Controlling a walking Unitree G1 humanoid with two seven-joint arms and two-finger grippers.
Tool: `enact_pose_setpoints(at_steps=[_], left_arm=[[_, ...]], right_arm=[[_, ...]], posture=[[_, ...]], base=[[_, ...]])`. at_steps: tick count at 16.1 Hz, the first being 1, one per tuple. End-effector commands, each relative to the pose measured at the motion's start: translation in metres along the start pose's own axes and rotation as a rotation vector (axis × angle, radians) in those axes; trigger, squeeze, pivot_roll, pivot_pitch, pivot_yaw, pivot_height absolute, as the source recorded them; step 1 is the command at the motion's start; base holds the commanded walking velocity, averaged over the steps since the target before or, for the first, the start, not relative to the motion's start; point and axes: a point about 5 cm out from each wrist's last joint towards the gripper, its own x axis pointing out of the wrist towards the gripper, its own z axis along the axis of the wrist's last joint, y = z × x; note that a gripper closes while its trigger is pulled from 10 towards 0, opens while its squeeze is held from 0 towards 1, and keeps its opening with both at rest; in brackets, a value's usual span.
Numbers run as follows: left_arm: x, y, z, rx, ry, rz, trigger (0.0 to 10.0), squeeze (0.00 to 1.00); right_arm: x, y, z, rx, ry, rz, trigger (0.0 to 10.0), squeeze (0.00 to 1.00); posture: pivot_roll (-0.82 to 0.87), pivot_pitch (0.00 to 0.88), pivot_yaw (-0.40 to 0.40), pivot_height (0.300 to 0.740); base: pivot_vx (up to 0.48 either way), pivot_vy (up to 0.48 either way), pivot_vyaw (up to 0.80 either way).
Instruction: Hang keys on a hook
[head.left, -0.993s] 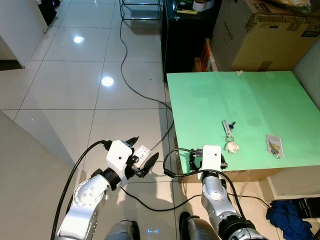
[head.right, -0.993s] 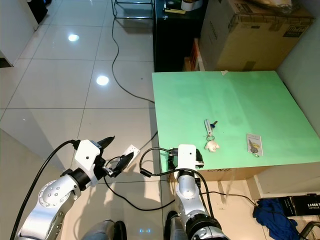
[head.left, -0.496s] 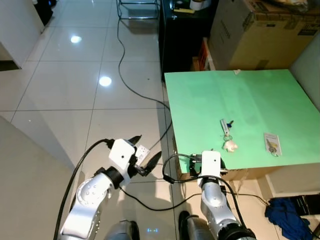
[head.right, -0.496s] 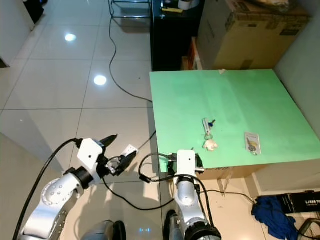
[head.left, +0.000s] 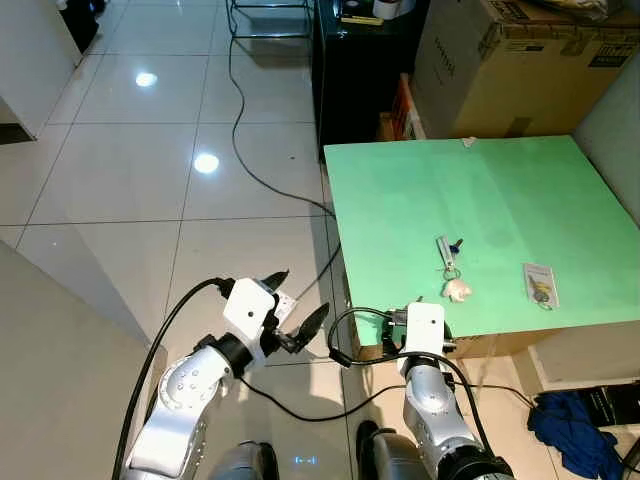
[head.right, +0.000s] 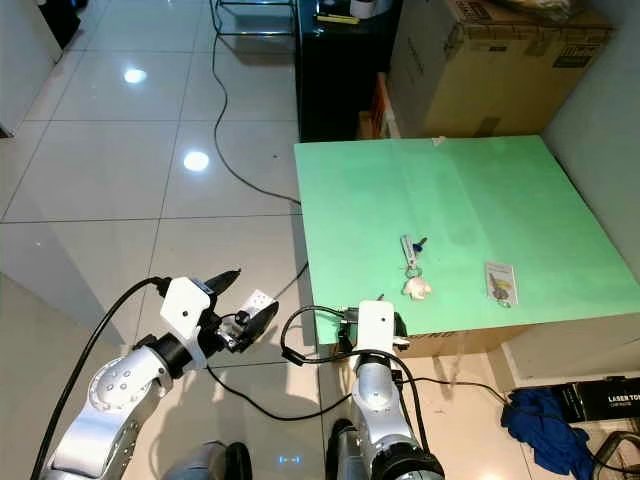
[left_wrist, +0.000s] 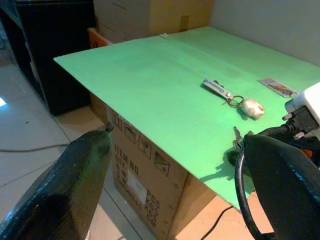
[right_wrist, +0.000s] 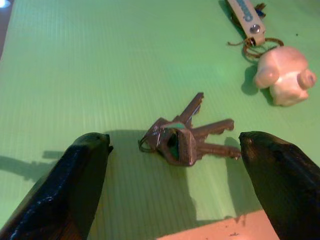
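A small bunch of keys (right_wrist: 185, 137) lies on the green tabletop (head.left: 400, 210) near its front edge. My right gripper (right_wrist: 175, 165) is open just short of the keys, one finger on each side, touching nothing. From the head, its white wrist (head.left: 425, 325) sits at the table's front edge. Farther in lie a strap keychain (head.left: 447, 253) with a white figure (head.left: 459, 290) and a small card (head.left: 539, 284). My left gripper (head.left: 295, 303) is open and holds nothing, hanging over the floor left of the table.
The green top rests on a cardboard box (left_wrist: 145, 170). Large cardboard boxes (head.left: 520, 60) and a black cabinet (head.left: 360, 70) stand behind the table. A cable (head.left: 250, 150) and a power strip (head.left: 287, 299) lie on the tiled floor. Blue cloth (head.left: 575, 425) lies at lower right.
The whole view has shifted slightly, so the camera moved. Both grippers stay open and about where they were relative to the table.
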Motion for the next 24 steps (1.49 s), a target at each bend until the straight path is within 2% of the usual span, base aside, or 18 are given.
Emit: enact_pose_setpoints(at_steps=[1,2,10,19,24], left_arm=[[0.0,-0.003,-0.004,-0.002,0.011,-0.007,10.0,0.0],[0.001,-0.003,-0.004,-0.003,0.01,-0.006,10.0,0.0],[0.003,-0.004,-0.005,-0.005,0.008,-0.004,10.0,0.0],[0.006,-0.004,-0.004,0.002,0.005,-0.008,10.0,0.0],[0.011,-0.003,-0.004,0.006,-0.004,-0.008,10.0,0.0]], right_arm=[[0.0,0.0,-0.001,-0.01,0.009,0.004,2.0,0.0],[0.0,0.0,0.0,-0.018,0.002,0.011,0.0,0.0],[0.002,0.002,0.001,-0.031,0.002,0.032,0.0,0.0],[0.002,-0.002,-0.004,0.007,0.04,0.02,0.0,0.0],[0.008,-0.003,0.009,-0.004,-0.015,0.035,0.0,0.0]], posture=[[0.02,0.204,-0.012,0.74],[0.01,0.205,-0.013,0.74],[0.01,0.198,-0.017,0.74],[0.01,0.195,-0.015,0.74],[0.0,0.158,-0.018,0.74]], base=[[0.0,0.0,0.0],[0.0,0.0,0.0],[0.0,0.0,0.0],[0.0,0.0,0.0],[0.0,0.0,0.0]])
